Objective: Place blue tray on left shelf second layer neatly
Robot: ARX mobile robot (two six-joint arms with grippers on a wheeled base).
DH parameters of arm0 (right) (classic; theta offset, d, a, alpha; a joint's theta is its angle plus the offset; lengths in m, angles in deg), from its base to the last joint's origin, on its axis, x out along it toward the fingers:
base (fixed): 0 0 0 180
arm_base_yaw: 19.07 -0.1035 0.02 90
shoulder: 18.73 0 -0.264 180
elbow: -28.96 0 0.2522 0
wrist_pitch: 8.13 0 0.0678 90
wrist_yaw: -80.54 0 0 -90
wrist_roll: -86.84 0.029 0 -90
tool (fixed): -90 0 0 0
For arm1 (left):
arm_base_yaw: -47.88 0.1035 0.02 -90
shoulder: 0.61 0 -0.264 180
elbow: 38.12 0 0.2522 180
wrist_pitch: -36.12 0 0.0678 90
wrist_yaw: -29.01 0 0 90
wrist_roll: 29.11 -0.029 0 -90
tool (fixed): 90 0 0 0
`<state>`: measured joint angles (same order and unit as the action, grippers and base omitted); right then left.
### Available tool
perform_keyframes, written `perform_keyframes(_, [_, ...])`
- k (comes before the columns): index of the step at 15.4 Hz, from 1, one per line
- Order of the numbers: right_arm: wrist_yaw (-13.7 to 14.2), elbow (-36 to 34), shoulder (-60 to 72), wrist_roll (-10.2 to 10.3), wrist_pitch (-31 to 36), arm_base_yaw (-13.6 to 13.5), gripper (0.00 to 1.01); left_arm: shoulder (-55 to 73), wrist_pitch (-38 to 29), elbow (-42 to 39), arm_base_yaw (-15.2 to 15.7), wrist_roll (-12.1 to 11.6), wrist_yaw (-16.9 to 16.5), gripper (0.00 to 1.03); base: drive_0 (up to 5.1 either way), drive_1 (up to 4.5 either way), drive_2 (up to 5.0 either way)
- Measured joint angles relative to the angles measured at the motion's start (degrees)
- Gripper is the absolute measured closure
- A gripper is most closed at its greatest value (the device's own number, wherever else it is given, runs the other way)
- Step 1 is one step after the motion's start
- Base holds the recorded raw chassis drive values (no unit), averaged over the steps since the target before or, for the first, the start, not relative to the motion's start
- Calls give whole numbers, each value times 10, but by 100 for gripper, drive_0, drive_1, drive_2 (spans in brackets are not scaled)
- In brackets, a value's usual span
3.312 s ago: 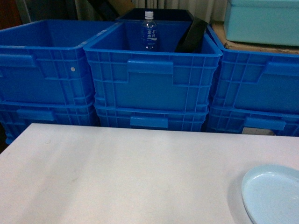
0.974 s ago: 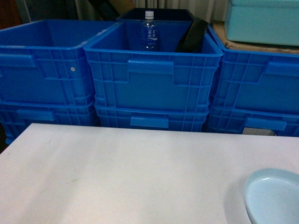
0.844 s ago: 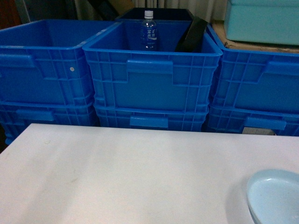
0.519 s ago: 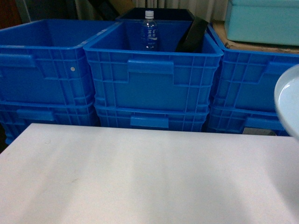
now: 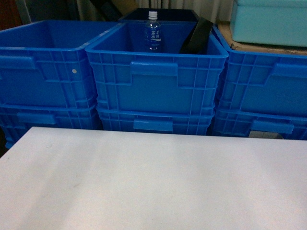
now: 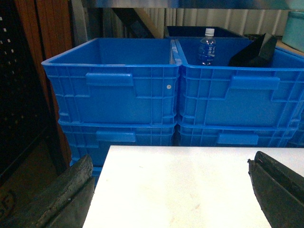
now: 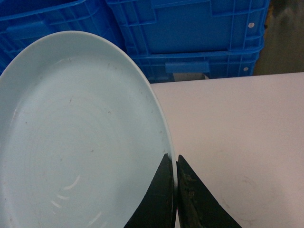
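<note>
The blue tray point(image 7: 80, 137), pale sky-blue and round with faint rings, fills the left of the right wrist view, tilted and raised above the white table point(image 7: 237, 142). My right gripper point(image 7: 173, 159) is shut on its right rim, one finger on each side of the edge. The head view shows neither the tray nor either gripper. My left gripper point(image 6: 171, 190) stands wide open over the table's left end with nothing between its fingers point(image 6: 71, 190). A pale metal rail point(image 6: 190, 3) crosses the top of the left wrist view; I cannot tell whether it belongs to the left shelf.
Stacked blue ribbed crates point(image 5: 156, 79) stand in a wall behind the white table point(image 5: 144, 182). The middle crate holds a water bottle point(image 5: 152, 31) and a black object point(image 5: 196, 36). A teal box point(image 5: 268, 21) sits at upper right. A wooden panel point(image 6: 42, 28) stands at the left.
The blue tray lay on the table at the head view's lower right, rose along the right edge half a second ago, and has now left that view.
</note>
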<state>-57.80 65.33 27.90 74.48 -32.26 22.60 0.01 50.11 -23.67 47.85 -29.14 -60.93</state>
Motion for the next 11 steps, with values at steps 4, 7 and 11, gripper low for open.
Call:
perform_keyframes(4, [61, -23, -76, 8, -12, -116, 99, 0, 0, 0, 0, 0, 0, 5, 0, 0, 0])
perform_keyframes(7, [187, -28, -133, 72, 15, -296, 99, 0, 0, 0, 0, 0, 0, 5, 0, 0, 0])
perform_keyframes(11, [338, -37, -88, 131, 78, -455, 99, 0, 0, 0, 0, 0, 0, 5, 0, 0, 0])
